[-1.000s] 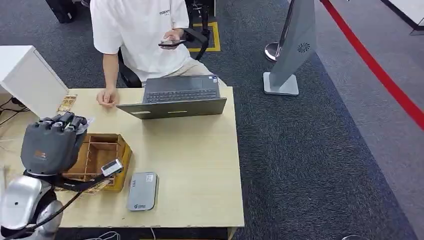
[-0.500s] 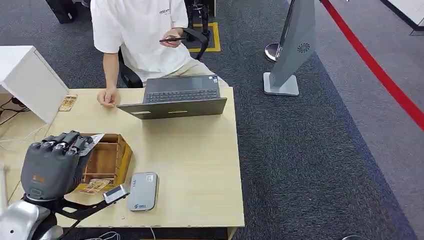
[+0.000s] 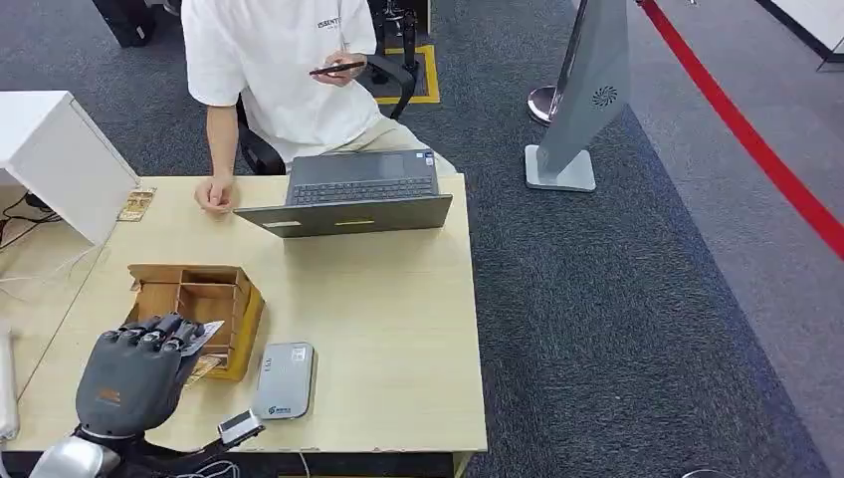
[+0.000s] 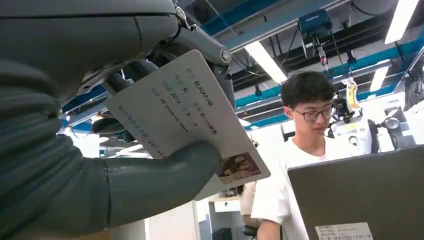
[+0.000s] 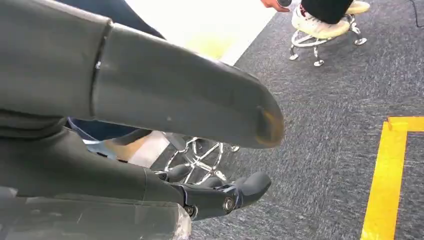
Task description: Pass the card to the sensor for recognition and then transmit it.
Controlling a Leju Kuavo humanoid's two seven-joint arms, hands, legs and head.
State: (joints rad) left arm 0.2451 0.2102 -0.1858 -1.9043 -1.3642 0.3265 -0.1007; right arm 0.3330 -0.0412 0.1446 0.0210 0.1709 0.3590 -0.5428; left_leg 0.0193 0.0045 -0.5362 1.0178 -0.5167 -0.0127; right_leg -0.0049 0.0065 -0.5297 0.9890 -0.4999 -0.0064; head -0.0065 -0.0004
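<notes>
- Left hand (image 3: 134,373): grey, many-fingered, at the near left corner of the light wooden tabletop (image 3: 388,329); thumb and dark fingers (image 4: 200,47) pinch a white printed card (image 4: 187,125).
- White printed card: held tilted, with lines of text and a small picture at one corner; in the head view its edge shows at the fingertips, over the near rim of the brown compartmented cardboard box (image 3: 199,299).
- Grey flat rectangular card sensor (image 3: 284,379): lies flat on the tabletop just beside the box and the left hand, apart from the card.
- Right hand (image 5: 150,130): hangs over dark carpet; thumb and fingers apart, nothing between them.
- Dark grey open laptop (image 3: 348,191): at the far edge of the tabletop.
- Person in a white T-shirt (image 3: 274,60): seated behind the laptop, one hand on the tabletop, the other holding a phone.
</notes>
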